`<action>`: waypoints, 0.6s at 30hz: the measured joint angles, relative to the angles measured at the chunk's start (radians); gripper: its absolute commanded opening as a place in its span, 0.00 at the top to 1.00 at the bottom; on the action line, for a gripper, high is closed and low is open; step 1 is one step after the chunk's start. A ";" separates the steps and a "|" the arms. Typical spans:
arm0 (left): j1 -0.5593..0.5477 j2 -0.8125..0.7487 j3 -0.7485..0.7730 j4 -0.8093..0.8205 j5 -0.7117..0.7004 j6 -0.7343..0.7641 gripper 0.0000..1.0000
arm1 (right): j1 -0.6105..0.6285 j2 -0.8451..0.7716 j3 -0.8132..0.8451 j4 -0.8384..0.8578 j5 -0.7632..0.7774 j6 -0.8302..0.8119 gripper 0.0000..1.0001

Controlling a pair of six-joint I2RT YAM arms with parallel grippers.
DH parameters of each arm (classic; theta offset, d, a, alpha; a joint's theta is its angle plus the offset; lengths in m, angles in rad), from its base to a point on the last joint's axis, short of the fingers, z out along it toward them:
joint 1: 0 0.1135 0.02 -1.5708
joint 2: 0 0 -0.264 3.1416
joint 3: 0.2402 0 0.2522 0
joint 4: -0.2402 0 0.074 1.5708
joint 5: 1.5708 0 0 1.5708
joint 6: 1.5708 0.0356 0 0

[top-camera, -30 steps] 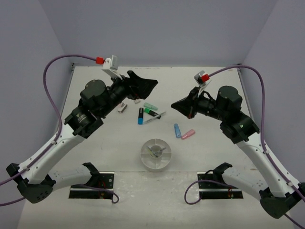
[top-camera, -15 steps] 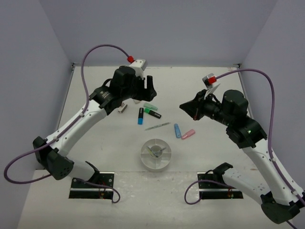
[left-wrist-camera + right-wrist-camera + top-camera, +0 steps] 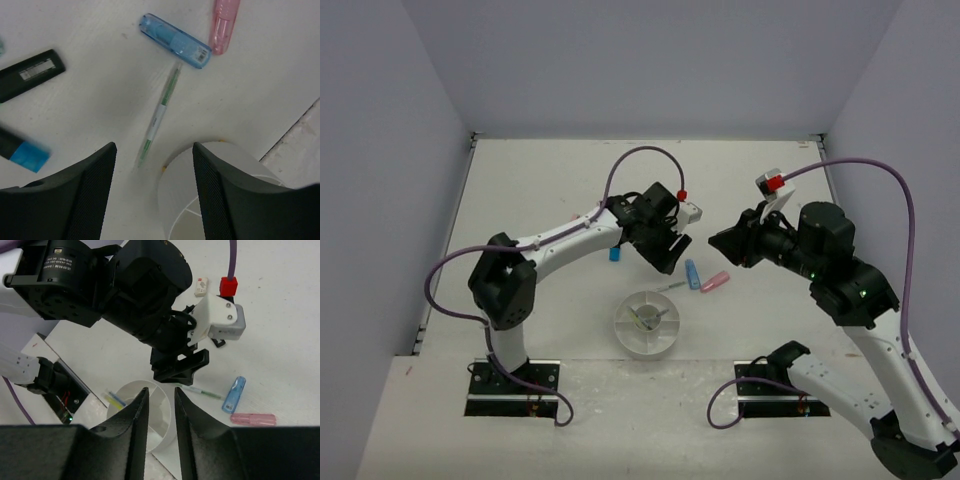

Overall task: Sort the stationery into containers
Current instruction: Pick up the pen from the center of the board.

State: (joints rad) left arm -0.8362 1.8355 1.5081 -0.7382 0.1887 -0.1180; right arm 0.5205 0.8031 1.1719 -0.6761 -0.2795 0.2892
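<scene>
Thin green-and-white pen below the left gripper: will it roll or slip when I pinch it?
Likely to roll: the pen looks round and thin, lying flat on the table. Probably light, so an off-centre touch could skid it toward the dish by its tip. It sits low, so the open left gripper may slip over it.

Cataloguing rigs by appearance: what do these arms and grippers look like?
White links and black joint housings form the left arm and right arm. A purple cable reaches each wrist, ending in a red connector on a white camera mount. Black fingers, textured inside, on the left gripper and right gripper.
</scene>
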 measured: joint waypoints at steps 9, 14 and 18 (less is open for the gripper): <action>-0.035 0.141 0.007 0.008 0.045 0.060 0.36 | -0.002 -0.069 -0.046 -0.020 0.033 -0.002 0.68; -0.075 0.204 0.016 0.002 0.044 0.074 0.36 | -0.004 -0.072 -0.063 -0.020 0.054 -0.003 0.68; -0.102 0.216 0.029 0.001 0.046 0.079 0.36 | -0.004 -0.072 -0.068 -0.021 0.059 -0.004 0.68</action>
State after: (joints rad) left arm -0.9377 2.0518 1.5370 -0.7376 0.2342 -0.0395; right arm 0.5166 0.7307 1.1039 -0.6968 -0.2205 0.2856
